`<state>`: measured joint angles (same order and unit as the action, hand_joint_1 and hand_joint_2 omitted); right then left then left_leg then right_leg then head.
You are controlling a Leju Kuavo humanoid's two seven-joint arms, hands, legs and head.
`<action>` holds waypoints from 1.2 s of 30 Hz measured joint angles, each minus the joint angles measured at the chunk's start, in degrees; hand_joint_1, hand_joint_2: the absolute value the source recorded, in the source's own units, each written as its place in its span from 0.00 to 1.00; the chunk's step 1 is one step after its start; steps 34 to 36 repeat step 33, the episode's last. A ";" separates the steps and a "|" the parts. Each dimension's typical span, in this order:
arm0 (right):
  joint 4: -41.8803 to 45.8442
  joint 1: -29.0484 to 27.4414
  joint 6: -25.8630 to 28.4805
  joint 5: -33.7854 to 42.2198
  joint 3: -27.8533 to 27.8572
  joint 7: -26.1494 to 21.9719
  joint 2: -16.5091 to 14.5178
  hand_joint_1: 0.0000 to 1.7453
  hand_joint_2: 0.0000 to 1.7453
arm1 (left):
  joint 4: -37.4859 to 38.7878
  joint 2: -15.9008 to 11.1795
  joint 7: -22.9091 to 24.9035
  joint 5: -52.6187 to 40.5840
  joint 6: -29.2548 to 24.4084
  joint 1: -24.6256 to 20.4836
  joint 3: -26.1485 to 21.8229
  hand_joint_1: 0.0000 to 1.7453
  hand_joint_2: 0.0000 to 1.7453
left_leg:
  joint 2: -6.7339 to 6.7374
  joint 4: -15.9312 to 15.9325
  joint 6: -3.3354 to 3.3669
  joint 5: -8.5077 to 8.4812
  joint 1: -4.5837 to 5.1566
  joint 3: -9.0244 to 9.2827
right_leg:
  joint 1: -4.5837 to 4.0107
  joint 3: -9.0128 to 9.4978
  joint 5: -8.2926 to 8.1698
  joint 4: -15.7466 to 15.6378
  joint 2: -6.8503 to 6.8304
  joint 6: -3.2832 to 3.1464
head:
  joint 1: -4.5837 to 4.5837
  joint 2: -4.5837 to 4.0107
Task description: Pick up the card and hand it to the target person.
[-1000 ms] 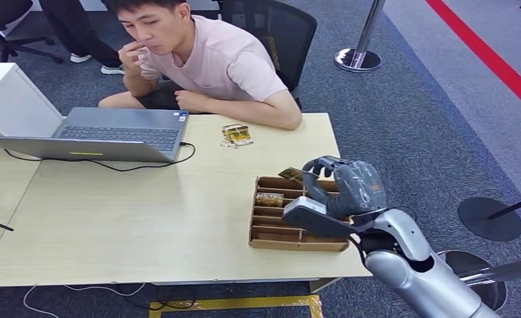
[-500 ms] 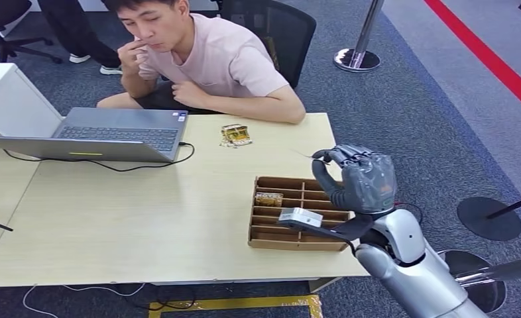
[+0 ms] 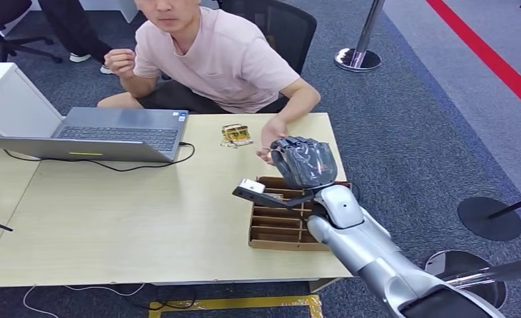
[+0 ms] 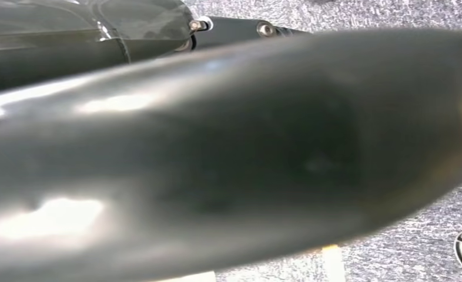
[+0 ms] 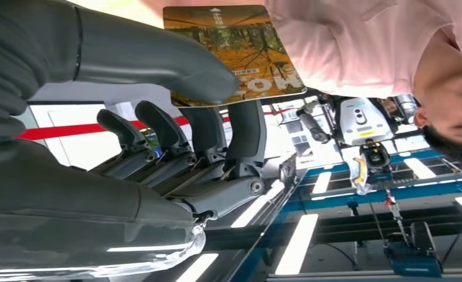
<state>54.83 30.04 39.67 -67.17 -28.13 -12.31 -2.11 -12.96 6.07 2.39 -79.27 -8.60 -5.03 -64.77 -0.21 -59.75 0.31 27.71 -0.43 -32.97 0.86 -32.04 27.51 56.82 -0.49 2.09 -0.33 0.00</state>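
Right wrist view: card (image 5: 234,53) pinched between thumb and fingers (image 5: 246,135) of right hand (image 5: 158,117). Head view: person's open hand (image 3: 270,136) touching it (above the divided box (image 3: 278,225))

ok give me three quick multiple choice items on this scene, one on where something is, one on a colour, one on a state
1. Where does the laptop sit on the table?
A. on the far left part
B. on the near right corner
C. inside the cardboard tray

2. What colour is the seated person's shirt?
A. dark blue
B. pale pink
C. green

3. What is the right hand doing with the card?
A. it rests flat on the card on the table
B. it pinches the card between thumb and a finger
C. it has dropped the card into the cardboard tray

Answers:
1. A, the head view shows the open laptop at the far left, its cable trailing beside it.
2. B, the shirt reads pale pink in the head view.
3. B, the right wrist view shows the thumb pressing the card against a finger, raised toward the person.
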 joint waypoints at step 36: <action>-11.45 8.15 -3.64 19.74 9.60 -2.85 -1.04 0.00 1.00 | 0.00 -0.48 -0.57 0.35 0.79 0.06 0.07 0.00 0.00 | -0.02 -0.03 0.00 0.00 0.01 0.01 | 0.01 0.00 0.00 -0.01 -0.04 0.00 | 0.00 0.00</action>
